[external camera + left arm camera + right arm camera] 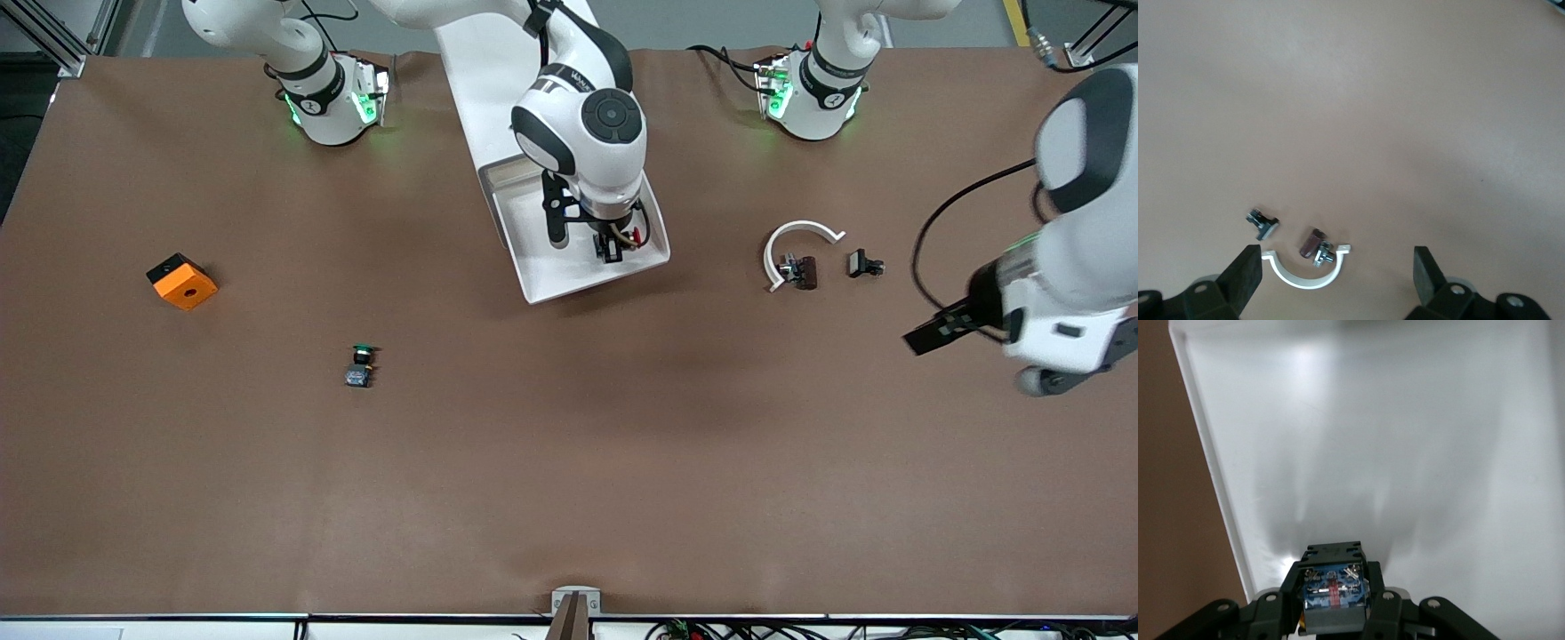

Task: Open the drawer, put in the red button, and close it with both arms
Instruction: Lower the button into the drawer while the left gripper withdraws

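Note:
The drawer stands pulled out of the white cabinet in the middle of the table, and its white floor fills the right wrist view. My right gripper hangs inside it, just above the floor, shut on the red button. In the right wrist view the button's black and blue body sits clamped between the fingers of the right gripper; its red cap is hidden there. My left gripper waits open and empty over the table at the left arm's end, its fingers spread wide.
A green-capped button and an orange box lie toward the right arm's end. A white curved clip, a dark red part and a small black part lie between the drawer and the left gripper; the clip shows below that gripper.

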You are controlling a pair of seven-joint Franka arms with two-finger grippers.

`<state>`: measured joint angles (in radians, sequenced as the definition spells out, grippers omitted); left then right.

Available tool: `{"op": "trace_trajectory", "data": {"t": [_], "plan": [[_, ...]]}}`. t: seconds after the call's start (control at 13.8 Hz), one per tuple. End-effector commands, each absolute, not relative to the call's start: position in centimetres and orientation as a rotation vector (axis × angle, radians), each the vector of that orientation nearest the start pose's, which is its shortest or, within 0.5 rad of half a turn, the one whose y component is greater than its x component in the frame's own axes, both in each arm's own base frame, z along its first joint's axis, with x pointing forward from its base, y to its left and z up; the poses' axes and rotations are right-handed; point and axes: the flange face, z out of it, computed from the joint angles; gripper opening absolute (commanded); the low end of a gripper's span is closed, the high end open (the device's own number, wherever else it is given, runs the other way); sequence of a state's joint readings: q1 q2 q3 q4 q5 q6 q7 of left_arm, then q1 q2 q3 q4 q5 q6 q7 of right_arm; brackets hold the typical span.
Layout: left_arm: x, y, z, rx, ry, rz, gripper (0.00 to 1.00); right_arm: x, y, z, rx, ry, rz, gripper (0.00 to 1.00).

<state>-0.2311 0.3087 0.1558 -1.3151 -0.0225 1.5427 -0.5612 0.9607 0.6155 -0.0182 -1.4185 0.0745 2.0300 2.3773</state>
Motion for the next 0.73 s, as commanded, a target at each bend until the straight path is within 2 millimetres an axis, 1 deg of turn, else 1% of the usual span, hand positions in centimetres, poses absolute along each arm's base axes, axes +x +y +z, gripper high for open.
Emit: {"op": "trace_trajectory", "data": {"t": [0.0,0.07,0.15,0.22,0.36,0.44,0.51,0.65], "plan": [[61.7,-5.6,56.8,-3.026,-0.639,0.103,1.0,41.5,59.6,34.2,-2.292,2.12,0.061,0.0],[61.2,-5.4,56.5,-3.03,-0.624,0.117,1.0,41.2,59.9,33.8,-2.3,2.118,0.06,0.0],[60.5,-5.1,56.4,-3.052,-0.572,0.094,1.0,41.2,60.2,34.2,-2.295,2.11,0.061,0.0],[59.9,-4.6,56.2,-3.084,-0.485,0.05,1.0,41.2,60.3,34.0,-2.289,2.117,0.061,0.0],[58.9,-2.8,55.5,-3.131,-0.377,-0.015,1.0,41.3,60.2,33.9,-2.291,2.119,0.061,0.01],[58.8,-2.1,55.1,-3.136,-0.34,-0.004,1.0,41.3,60.2,34.0,-2.289,2.119,0.063,0.36],[58.8,-1.6,54.8,-3.135,-0.334,-0.002,1.0,41.7,60.0,33.9,-2.286,2.125,0.063,0.99],[59.2,-1.2,54.8,-3.136,-0.312,-0.026,1.0,42.0,59.8,34.1,-2.303,2.102,0.049,1.0]]}}
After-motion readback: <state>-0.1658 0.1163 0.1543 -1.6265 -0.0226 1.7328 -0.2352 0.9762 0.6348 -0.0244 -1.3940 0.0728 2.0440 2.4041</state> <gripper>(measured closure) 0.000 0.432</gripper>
